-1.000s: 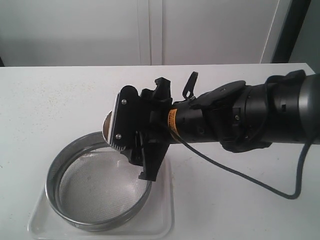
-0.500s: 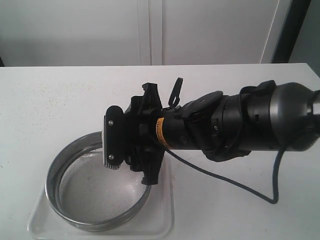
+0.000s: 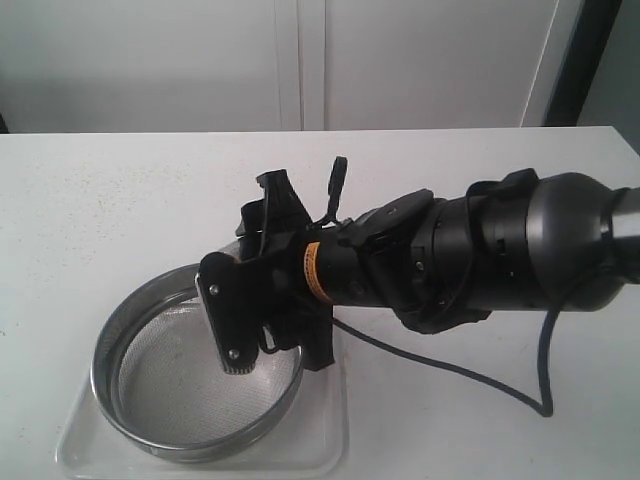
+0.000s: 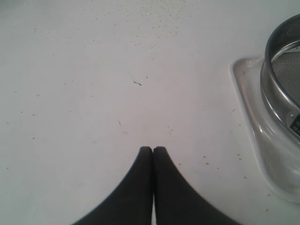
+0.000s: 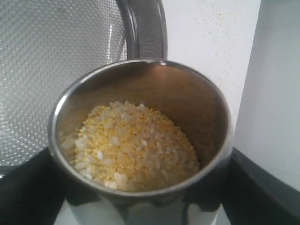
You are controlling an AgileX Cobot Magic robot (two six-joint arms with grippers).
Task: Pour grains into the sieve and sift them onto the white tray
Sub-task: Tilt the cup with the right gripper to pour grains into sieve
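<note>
Off the tray's left side, the left gripper (image 4: 153,154) hangs idle over bare table (image 4: 93,93), its fingers pressed together on nothing. The white tray (image 3: 325,440) lies toward the table edge nearest the exterior camera, left of middle, and the sieve (image 3: 108,350) stands on it with its mesh bare. Above the sieve's right rim, the right gripper (image 3: 270,325) clamps the steel cup (image 5: 187,93) between widely spread jaws, and the grains (image 5: 133,145) are all in the cup. The step is the pour. I judge it best to carry the cup's lip further in over the mesh and then roll the wrist slowly, so the heap slides out thinly and nothing skips over the rim. Compared with a second ago, the arm has come down and leftward and the wrist has rolled, while the sieve and tray have not shifted.
</note>
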